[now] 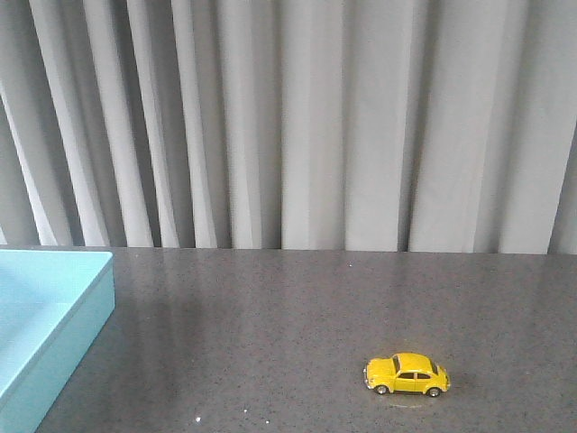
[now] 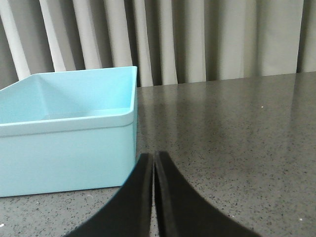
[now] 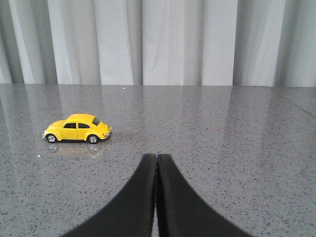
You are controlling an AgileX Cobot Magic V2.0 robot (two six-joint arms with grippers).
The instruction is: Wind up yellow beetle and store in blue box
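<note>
The yellow beetle [image 1: 407,374] stands on its wheels on the dark speckled table, front right in the front view, side-on. It also shows in the right wrist view [image 3: 77,129], some way ahead of my right gripper [image 3: 156,157], which is shut and empty. The blue box [image 1: 45,316] sits at the left edge of the table and looks empty. In the left wrist view the blue box [image 2: 69,148] is close in front of my left gripper [image 2: 154,155], which is shut and empty. Neither gripper shows in the front view.
The dark grey speckled table [image 1: 270,316] stretches between the box and the car. A grey pleated curtain [image 1: 297,117] hangs behind the table's far edge.
</note>
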